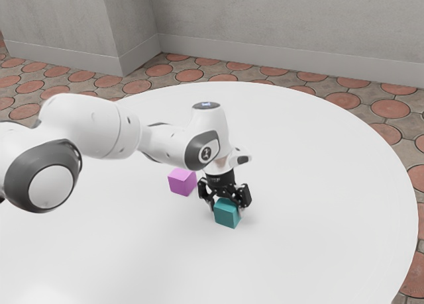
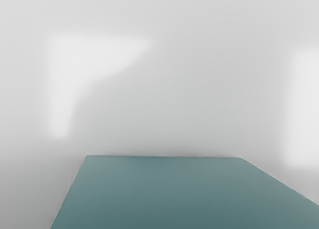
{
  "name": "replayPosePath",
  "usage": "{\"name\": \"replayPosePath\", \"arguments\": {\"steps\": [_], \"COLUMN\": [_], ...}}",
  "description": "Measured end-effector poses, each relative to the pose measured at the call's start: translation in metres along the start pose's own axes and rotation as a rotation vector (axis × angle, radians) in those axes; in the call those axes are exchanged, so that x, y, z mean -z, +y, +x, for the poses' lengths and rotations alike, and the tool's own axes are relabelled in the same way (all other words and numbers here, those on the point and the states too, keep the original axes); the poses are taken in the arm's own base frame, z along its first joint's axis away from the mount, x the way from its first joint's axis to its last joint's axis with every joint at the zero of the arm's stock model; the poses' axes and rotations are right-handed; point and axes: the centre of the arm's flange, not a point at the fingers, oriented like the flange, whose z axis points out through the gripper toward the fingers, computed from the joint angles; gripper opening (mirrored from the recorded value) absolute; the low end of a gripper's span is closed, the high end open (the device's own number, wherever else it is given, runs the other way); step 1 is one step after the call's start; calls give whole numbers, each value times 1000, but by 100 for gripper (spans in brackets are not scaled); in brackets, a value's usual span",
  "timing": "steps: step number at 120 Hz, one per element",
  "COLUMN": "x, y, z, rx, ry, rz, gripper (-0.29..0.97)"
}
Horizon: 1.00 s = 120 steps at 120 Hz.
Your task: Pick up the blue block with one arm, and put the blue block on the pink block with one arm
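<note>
Black two-finger gripper (image 1: 228,201), fingers released and spread, straddled small teal-blue cube (image 1: 226,215), which sat on white round surface (image 1: 318,185) near pink-purple cube (image 1: 181,181). Risk: shallow grip near top edge; cube could slip on lift.

Table (image 1: 318,185): white, round.
Blue block (image 1: 226,215): I see it under the tool (image 1: 226,201).
Pink block (image 1: 181,181): near the tool.

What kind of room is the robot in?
Probably a plain simulated indoor room: a round white table, a floor of reddish round tiles, and bare grey walls.
</note>
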Motion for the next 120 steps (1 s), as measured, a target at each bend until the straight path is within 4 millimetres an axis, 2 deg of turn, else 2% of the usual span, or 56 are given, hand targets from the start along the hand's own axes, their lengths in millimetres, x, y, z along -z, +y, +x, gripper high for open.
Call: {"name": "replayPosePath", "arguments": {"steps": [9,23,34,40,46,54,61,75,82,93,107,120], "x": [0,5,9,22,43,72,93,117,122,116,115,120], "y": [1,2,2,4,1,-16,-43,-101,-110,-127,-160,-172], "z": [1,1,2,1,0,-7,-17,-17,-1,32,45,51], "rx": [-3,-6,-6,-8,-5,20,58,135,141,147,166,154], "ry": [6,18,28,45,70,95,101,109,125,140,139,140], "rz": [-1,-4,0,-1,0,7,13,30,36,41,44,49], "gripper": [65,41,31,27,25,23,22,20,20,20,22,22]}}
